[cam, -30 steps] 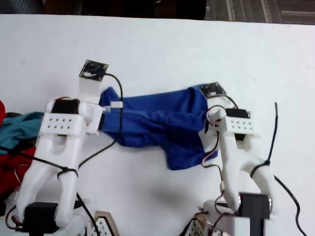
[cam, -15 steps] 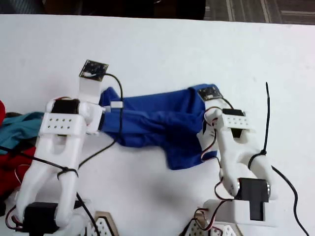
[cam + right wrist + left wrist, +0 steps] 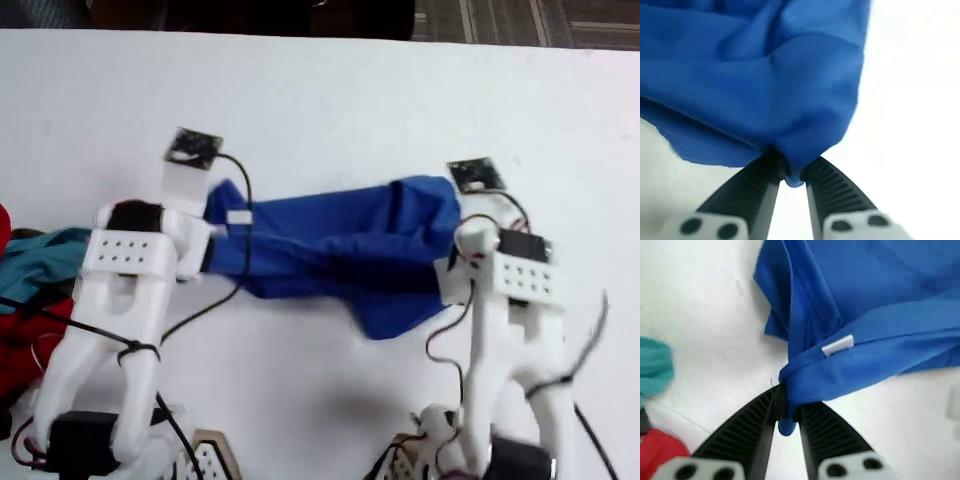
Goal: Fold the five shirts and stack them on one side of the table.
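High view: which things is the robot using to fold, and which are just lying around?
In use: crumpled blue fabric shirt; left gripper and right gripper, each shut on an end.
Lying about: bunched teal cloth and bunched red cloth off to the side, perhaps shirts waiting.

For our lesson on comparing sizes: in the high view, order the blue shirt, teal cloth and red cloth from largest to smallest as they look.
1. blue shirt
2. teal cloth and red cloth: similar patches, both cut off by the picture's edge and the left arm, so unranked.
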